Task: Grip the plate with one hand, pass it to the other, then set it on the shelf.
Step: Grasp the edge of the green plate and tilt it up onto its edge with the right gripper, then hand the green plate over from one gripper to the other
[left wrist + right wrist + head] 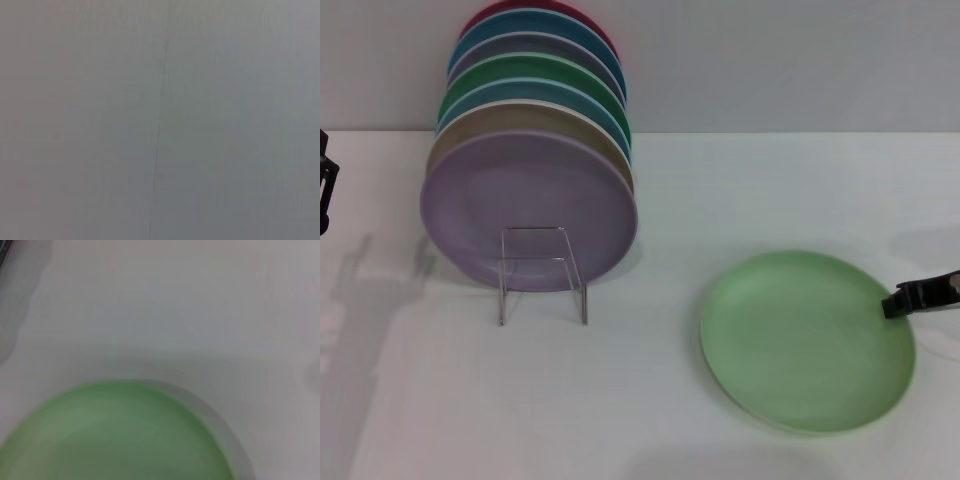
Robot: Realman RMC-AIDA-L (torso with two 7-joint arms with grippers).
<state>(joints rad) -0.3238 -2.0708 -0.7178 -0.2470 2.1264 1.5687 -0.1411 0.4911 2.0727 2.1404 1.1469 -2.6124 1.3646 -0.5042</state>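
Head view has the right pincer (892, 303) coming in low from the robot's right, its dark tip right at the near edge of the plate (807, 340), touching or all but touching the rim. It is almost shut, but whether it is still closing or already pinching, I cannot tell; the tips blur into one dark shape. The plate lies flat on the white surface (640, 400), stretching away from the pincer toward the robot's left. Well beyond it on that side stands the shelf (542, 272), a small wire rack already propping up the lilac plate (528, 212) at the front of a leaning row of coloured plates. The left pincer (325, 190) sits far off past the shelf, just a dark sliver at the picture's edge, its state unreadable.

Right wrist view shows only pale green plate (115, 435) and bare surface, no fingers.

Handling, as a judgement: this looks stiff, light and smooth, with a shallow raised rim. The rim is the only hold, one finger under, one over. It lies flush, so getting underneath may be tricky, and a matte but slick face could slip during the pass.
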